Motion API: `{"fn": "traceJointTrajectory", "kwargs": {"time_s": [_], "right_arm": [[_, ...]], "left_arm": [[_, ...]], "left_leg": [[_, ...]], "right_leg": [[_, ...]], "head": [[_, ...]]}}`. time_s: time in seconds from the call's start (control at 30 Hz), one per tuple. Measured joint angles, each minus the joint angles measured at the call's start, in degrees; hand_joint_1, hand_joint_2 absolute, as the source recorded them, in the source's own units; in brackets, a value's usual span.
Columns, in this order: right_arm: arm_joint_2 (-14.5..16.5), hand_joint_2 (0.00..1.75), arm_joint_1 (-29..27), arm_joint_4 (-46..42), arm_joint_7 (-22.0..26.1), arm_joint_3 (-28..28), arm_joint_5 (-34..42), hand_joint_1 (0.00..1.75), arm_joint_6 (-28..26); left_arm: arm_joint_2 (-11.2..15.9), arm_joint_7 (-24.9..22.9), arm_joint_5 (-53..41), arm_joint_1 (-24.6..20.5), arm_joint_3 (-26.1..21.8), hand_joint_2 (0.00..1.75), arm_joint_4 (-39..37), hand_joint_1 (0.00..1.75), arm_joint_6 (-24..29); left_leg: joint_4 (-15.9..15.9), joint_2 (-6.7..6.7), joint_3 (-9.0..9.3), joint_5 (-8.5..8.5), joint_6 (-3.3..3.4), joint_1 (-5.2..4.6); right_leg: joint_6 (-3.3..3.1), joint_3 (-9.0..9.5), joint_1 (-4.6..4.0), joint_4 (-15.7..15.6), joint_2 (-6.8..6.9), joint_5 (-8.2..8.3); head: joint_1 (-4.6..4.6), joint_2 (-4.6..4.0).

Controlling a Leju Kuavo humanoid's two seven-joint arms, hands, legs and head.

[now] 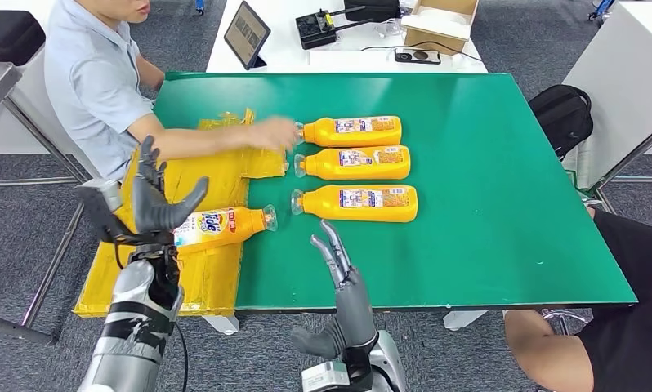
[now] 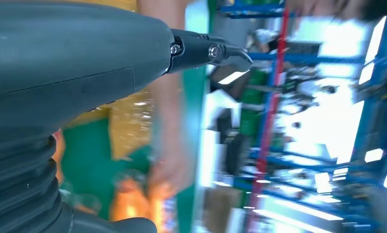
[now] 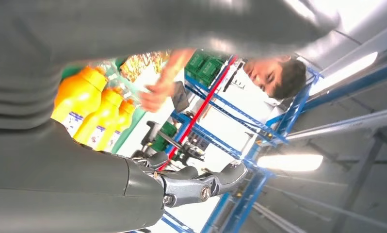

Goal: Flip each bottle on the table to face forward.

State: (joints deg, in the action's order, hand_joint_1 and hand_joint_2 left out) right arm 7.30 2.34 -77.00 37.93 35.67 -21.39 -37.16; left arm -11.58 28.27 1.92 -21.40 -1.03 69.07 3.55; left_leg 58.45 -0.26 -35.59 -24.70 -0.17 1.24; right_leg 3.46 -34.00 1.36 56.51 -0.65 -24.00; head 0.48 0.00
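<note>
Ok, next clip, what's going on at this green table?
Four orange bottles lie on their sides on the green table. The robot's left hand is raised just beside the nearest-left bottle, which shows a white front label and rests on yellow plastic packaging. The right hand hovers open, holding nothing, before the row of three bottles. A seated person's hand reaches the cap of the farthest bottle.
</note>
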Motion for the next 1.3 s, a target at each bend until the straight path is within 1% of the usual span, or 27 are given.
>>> {"fn": "traceJointTrajectory", "kwargs": {"time_s": [0.07,0.1,0.17,0.27,0.33,0.43,0.5,0.6,0.73,0.9,1.07,1.3], "right_arm": [[-0.37,1.75,-0.43,0.03,-1.19,-0.84,-4.49,0.00,0.98],[-0.66,1.75,-0.84,-0.01,-2.56,-1.74,-7.32,0.00,1.82],[-1.61,1.75,-1.87,-0.47,-6.48,-4.34,-12.94,0.00,3.74],[-3.93,1.75,-3.02,-1.88,-13.63,-10.00,-20.40,0.00,7.95],[-5.43,1.75,-3.51,-2.44,-16.66,-13.90,-24.07,0.00,10.52],[-6.99,1.75,-3.84,-2.59,-18.84,-18.68,-27.27,0.00,12.37],[-7.59,1.75,-3.96,-2.60,-19.28,-20.89,-27.92,0.00,12.77],[-8.09,1.75,-4.04,-2.61,-19.62,-22.85,-28.49,0.00,13.03],[-8.74,1.75,-3.63,-2.39,-21.90,-24.90,-30.11,0.00,13.77],[-9.46,1.75,-0.42,0.52,-23.66,-27.26,-32.03,0.00,15.55],[-9.48,1.75,3.81,7.24,-25.56,-27.45,-33.06,0.00,17.93],[-9.49,1.75,10.56,19.01,-27.57,-27.43,-33.50,0.00,18.14]], "left_arm": [[-0.08,0.33,3.19,2.34,-0.02,1.75,4.22,0.00,1.17],[-0.06,0.54,4.58,3.84,-0.06,1.75,6.50,0.00,1.79],[-0.02,1.00,6.68,7.30,-0.36,1.75,11.13,0.00,2.78],[0.06,1.99,7.48,12.92,-1.20,1.75,17.95,0.00,3.48],[0.07,2.63,6.95,16.41,-1.51,1.75,21.77,0.00,3.48],[0.03,3.20,5.85,20.21,-1.71,1.75,25.96,0.00,3.48],[-0.03,3.36,5.47,21.93,-1.73,1.75,28.00,0.00,3.51],[-0.10,3.43,5.17,23.42,-1.73,1.75,29.87,0.00,3.67],[-0.26,4.00,2.54,24.81,-1.34,1.75,31.68,0.00,5.71],[-0.32,4.48,0.61,25.81,1.16,1.75,33.16,0.00,7.31],[-0.28,3.45,0.28,25.59,3.61,1.75,33.21,0.00,7.66],[-0.22,0.57,1.14,24.18,5.69,1.75,31.60,0.00,7.76]], "left_leg": [[0.00,0.00,0.00,-0.02,0.00,0.00],[0.00,0.00,0.00,-0.03,0.00,0.00],[0.00,-0.02,-0.02,-0.04,0.00,0.00],[0.00,-0.02,-0.04,-0.06,0.01,-0.02],[0.00,-0.03,-0.05,-0.07,0.01,-0.03],[0.00,-0.03,-0.05,-0.07,0.02,-0.03],[0.00,-0.02,-0.04,-0.07,0.02,-0.03],[0.00,-0.02,-0.03,-0.07,0.01,-0.01],[0.00,-0.02,-0.02,-0.06,0.01,0.00],[0.00,-0.02,-0.03,-0.06,0.02,-0.03],[0.00,-0.02,-0.02,-0.04,0.03,-0.03],[0.00,-0.02,-0.02,-0.02,0.03,-0.02]], "right_leg": [[0.00,0.00,0.00,-0.01,-0.01,0.00],[0.00,0.00,0.00,-0.01,-0.01,-0.01],[0.00,0.00,0.00,-0.02,0.00,-0.03],[0.01,-0.01,0.02,-0.06,0.01,-0.04],[0.01,-0.01,0.02,-0.09,0.01,-0.04],[0.02,0.00,0.02,-0.11,0.01,-0.04],[0.02,0.00,0.02,-0.11,0.01,-0.03],[0.01,0.00,0.00,-0.10,0.01,-0.03],[0.01,0.00,0.00,-0.08,0.00,-0.03],[0.02,0.02,0.02,-0.10,0.01,-0.02],[0.03,0.02,0.02,-0.09,0.01,0.00],[0.03,0.02,0.01,-0.08,0.01,0.00]], "head": [[-0.01,0.00],[-0.02,0.00],[-0.02,0.00],[-0.01,0.00],[0.01,0.00],[0.00,0.00],[-0.01,0.00],[-0.02,0.00],[-0.02,0.00],[0.00,0.00],[-0.02,0.00],[-0.01,0.00]]}}
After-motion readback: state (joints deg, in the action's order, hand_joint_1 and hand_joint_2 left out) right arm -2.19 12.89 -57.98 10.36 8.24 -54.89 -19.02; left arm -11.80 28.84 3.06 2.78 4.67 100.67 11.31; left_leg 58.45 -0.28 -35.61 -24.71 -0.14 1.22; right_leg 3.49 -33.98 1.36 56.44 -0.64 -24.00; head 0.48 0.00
